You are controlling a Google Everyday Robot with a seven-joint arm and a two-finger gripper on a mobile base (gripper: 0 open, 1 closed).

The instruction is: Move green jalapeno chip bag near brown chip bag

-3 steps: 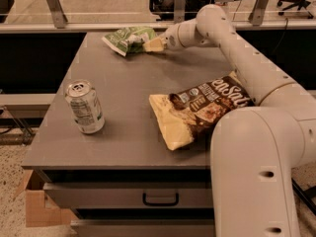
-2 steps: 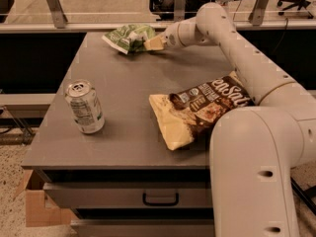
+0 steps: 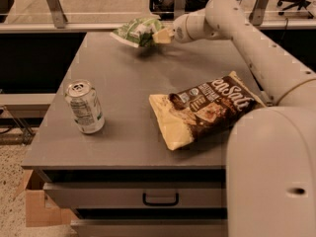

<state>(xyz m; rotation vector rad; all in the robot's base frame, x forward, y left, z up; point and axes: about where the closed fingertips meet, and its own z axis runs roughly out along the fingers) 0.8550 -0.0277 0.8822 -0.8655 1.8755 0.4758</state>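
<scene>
Grey table (image 3: pixel 123 78) with drawers under it, glass partition behind. At the far edge we see the gripper (image 3: pixel 162 35) closed on the right end of the green bag (image 3: pixel 136 31). It pinches only a corner, and the rest of the bag sticks out to the left. The bag looks raised off the tabletop, with a shadow under it. The brown bag (image 3: pixel 207 107) lies flat at front right, well apart from the green bag. A soda can (image 3: pixel 85 106) stands upright at front left.

Risks, as we judge them:
- The grip is thin, on slick foil, so a quick swing toward the brown bag could let the green bag slip out or tear free.
- A drop this close to the far edge could send the bag off the table.
- The dangling end could drag across or shove the brown bag on arrival.
- The can is off the likely path, so we rate that risk low.

The green bag is small, crumpled, light green with white patches. It looks limp and light, and sags from the held corner.
</scene>
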